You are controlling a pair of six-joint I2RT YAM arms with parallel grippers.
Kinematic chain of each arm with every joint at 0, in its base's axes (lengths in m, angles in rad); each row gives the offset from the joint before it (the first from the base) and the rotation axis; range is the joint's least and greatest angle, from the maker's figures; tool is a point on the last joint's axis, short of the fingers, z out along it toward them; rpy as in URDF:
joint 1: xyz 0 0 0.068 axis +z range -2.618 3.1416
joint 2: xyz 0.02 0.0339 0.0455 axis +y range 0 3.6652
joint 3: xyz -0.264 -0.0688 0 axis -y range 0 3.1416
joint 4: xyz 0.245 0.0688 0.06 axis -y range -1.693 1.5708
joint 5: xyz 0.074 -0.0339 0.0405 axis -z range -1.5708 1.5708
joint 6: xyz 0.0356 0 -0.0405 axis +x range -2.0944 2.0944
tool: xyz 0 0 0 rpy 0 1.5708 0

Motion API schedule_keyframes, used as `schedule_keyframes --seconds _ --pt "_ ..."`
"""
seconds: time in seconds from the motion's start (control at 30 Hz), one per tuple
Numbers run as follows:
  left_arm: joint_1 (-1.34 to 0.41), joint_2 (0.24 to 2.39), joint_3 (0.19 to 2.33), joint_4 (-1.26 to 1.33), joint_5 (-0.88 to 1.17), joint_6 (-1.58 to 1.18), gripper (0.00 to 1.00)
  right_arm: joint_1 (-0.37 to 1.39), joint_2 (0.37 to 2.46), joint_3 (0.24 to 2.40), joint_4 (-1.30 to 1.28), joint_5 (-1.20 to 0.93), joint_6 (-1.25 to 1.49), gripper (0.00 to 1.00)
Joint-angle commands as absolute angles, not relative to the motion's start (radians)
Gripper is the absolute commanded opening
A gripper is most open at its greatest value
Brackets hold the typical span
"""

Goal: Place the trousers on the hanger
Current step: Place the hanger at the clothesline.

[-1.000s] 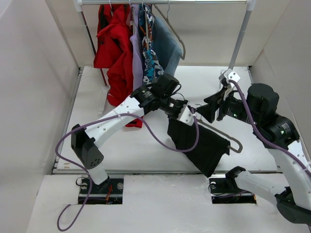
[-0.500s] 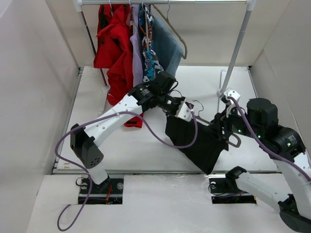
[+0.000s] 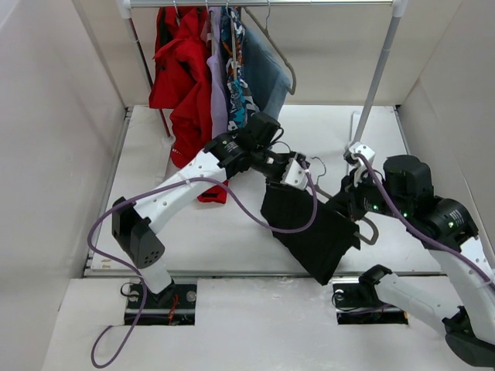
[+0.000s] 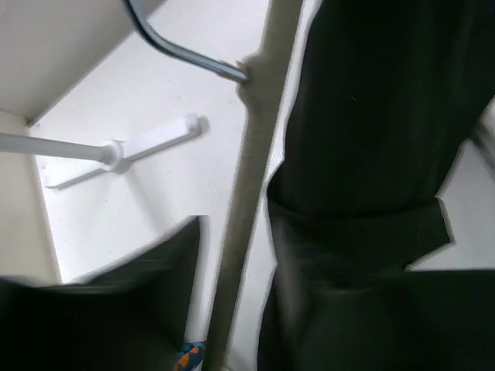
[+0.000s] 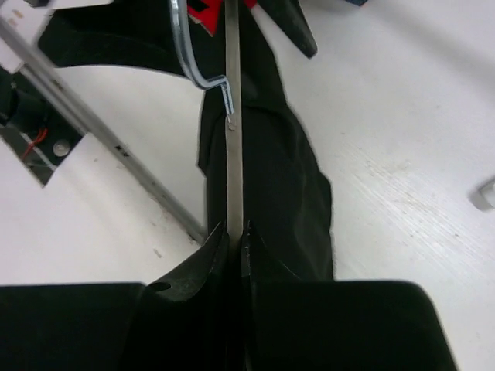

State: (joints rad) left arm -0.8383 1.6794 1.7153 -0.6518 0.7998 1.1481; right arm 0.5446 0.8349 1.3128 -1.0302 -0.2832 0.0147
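The black trousers hang draped over the grey-beige hanger, lifted just above the table. Its wire hook points toward the back. My right gripper is shut on the hanger's thin bar, which runs straight out from between the fingertips, with the trousers behind it. My left gripper stands open beside the hook. In the left wrist view the bar passes between its spread fingers with gaps on both sides, and the trousers fill the right.
A clothes rail at the back carries red, lilac, patterned and blue-grey clothes. Its right pole stands behind my right arm, and its white foot rests on the table. White walls close in the left, back and right.
My left gripper opened and let go of the hanger. My right gripper came in from the right and shut on the hanger's bar. The trousers sank slightly to the left.
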Motion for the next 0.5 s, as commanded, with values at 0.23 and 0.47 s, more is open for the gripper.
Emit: schedule_keyframes --seconds 0.23,0.47 --pt "-0.841 1.520 1.692 -0.428 0.643 0.832 0.96 0.551 0.932 1.561 -1.025 -0.039 0.089 0.00" --pt "-0.821 1.283 1.485 -0.134 0.318 0.536 0.99 0.520 1.054 1.773 -1.054 0.187 0.089 0.00"
